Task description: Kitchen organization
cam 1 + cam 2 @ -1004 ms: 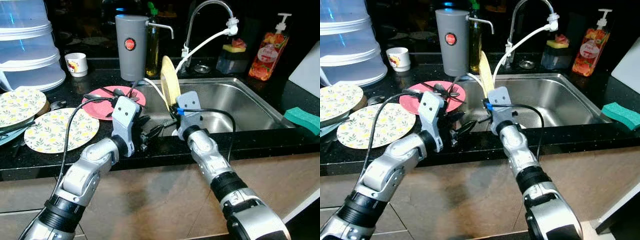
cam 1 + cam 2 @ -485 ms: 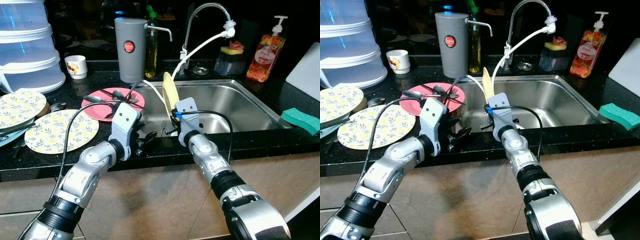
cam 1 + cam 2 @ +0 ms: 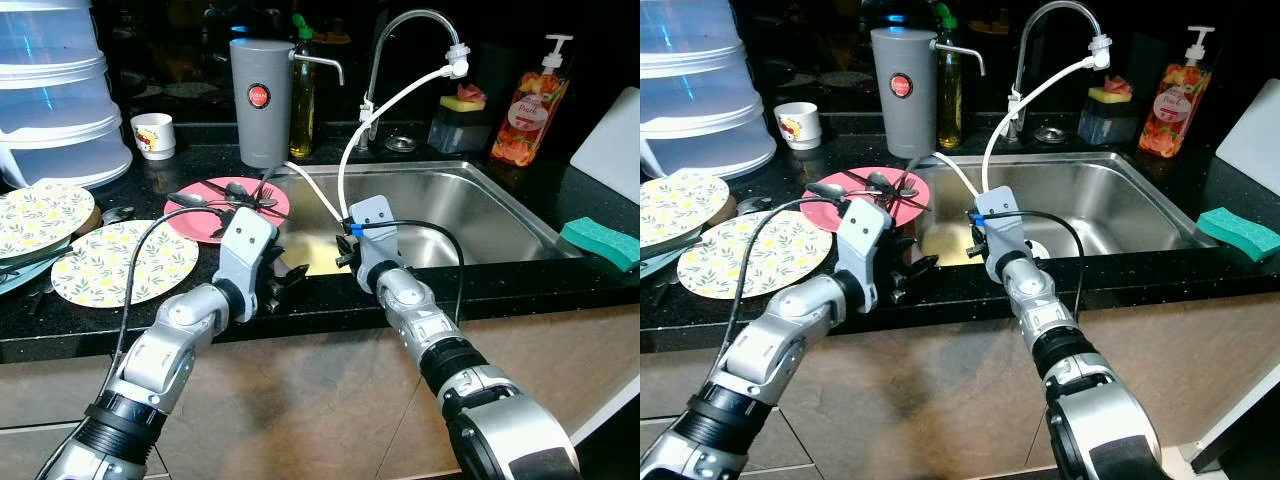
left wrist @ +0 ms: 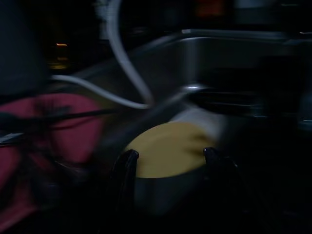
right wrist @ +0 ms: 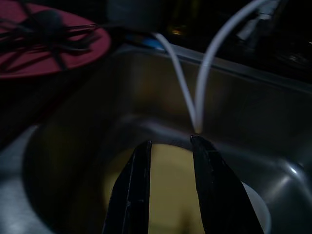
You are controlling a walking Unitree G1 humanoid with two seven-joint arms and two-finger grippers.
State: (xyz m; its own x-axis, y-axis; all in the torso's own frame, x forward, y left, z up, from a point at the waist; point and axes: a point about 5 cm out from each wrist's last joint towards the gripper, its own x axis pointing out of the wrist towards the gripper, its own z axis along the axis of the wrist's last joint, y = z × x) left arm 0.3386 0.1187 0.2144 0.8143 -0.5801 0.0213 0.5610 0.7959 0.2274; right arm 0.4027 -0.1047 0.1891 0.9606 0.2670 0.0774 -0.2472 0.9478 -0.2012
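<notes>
Round yellow plate (image 5: pixel 165 190), upright before, now flat in steel sink (image 3: pixel 500 215). Left gripper (image 4: pixel 168 156), right gripper (image 5: pixel 170 146) fingers apart above it.

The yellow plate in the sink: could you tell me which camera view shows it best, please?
The right wrist view shows the yellow plate best: broad face lying on the sink bottom, between the right gripper fingers. The left wrist view is blurred. The eye views show a sliver behind the arms.
</notes>
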